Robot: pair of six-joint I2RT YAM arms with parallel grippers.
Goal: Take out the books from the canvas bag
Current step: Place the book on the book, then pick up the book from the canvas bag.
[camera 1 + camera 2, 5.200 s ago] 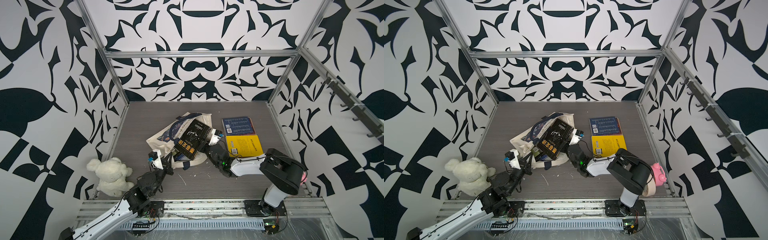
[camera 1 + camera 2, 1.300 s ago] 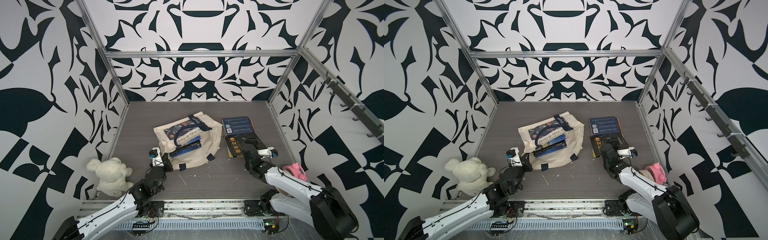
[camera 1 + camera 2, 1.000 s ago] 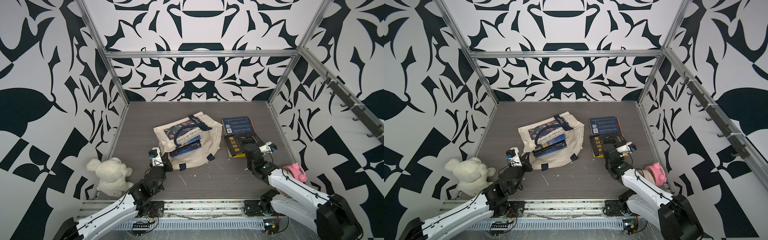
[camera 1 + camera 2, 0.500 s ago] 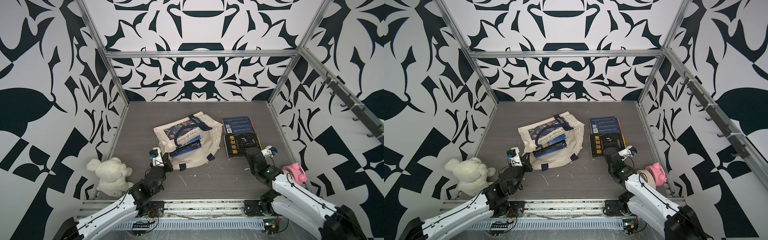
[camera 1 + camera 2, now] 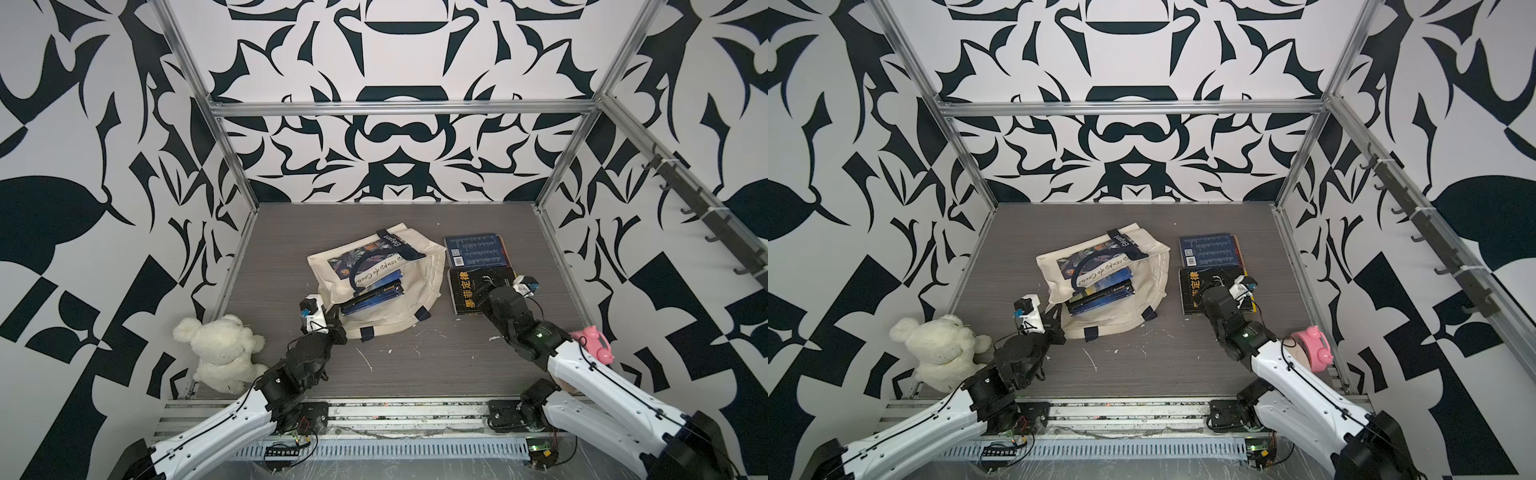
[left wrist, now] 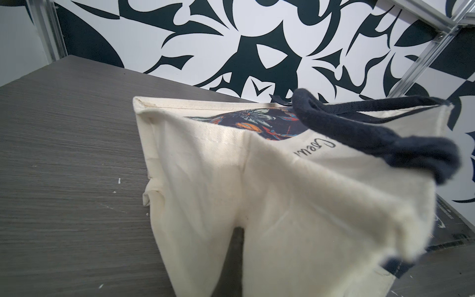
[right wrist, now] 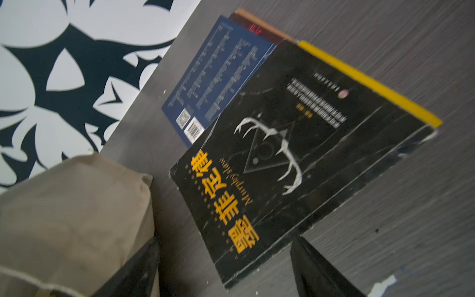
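- The canvas bag (image 5: 386,324) lies on its side at the middle of the worktop (image 5: 415,374), mouth toward the front right.
- A stack of books (image 5: 372,297) sits in that mouth, between the bag's lower and upper walls.
- Right of the bag, two books lie flat: the far book (image 5: 473,249) behind, and the near book (image 5: 469,286) overlapping its front edge.
- A third book (image 7: 372,84) seems to lie under the near book.
- The plush bear (image 5: 222,353) sits at the front left corner, left of the left pincer (image 5: 334,324), which touches the bag's front-left rim.
- The right pincer (image 7: 224,238) hangs over the near book's front edge.
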